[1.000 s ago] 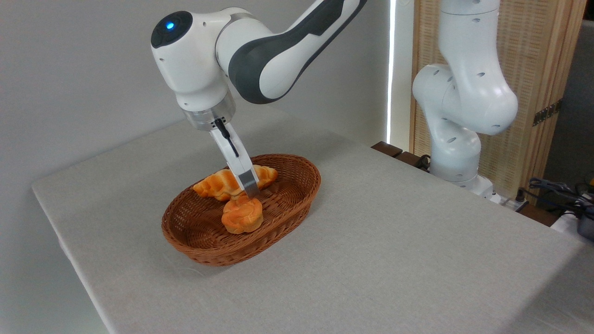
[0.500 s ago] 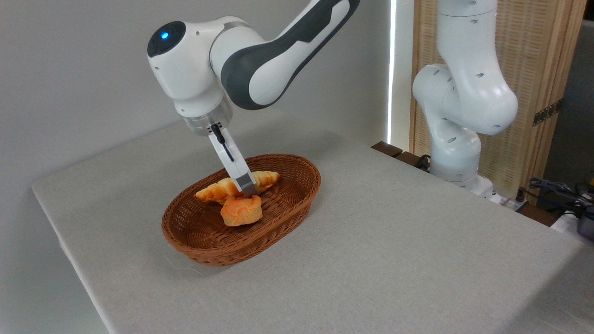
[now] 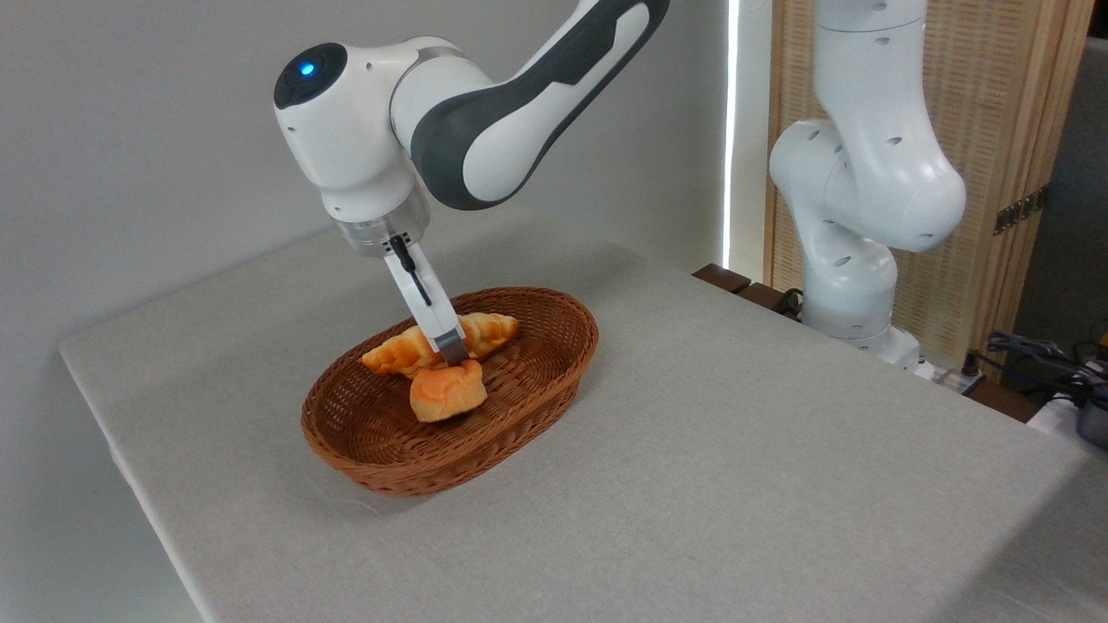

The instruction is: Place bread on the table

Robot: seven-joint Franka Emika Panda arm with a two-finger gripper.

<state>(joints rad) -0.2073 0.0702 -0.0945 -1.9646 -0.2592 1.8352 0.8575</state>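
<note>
The bread (image 3: 394, 353), a long golden-orange pastry, sits across the far half of the brown wicker basket (image 3: 554, 363). My gripper (image 3: 448, 350) comes down at a slant onto its middle. The near finger (image 3: 437, 324) crosses in front of the bread and hides the far finger. The gripper is still closing on the bread, which is slightly raised. A small round orange bun (image 3: 446, 394) leans tilted right under the fingertips, touching them and the bread. The basket stands on the table (image 3: 736, 450), which has a light grey cloth surface.
The arm's white base (image 3: 853, 260) stands off the table's far right edge, with cables (image 3: 1039, 355) beside it. A grey wall runs behind the table. The table's left edge lies close to the basket.
The gripper has moved down and to the left. The bread turned flatter and shifted slightly with it. The bun tipped onto its side and rose a little.
</note>
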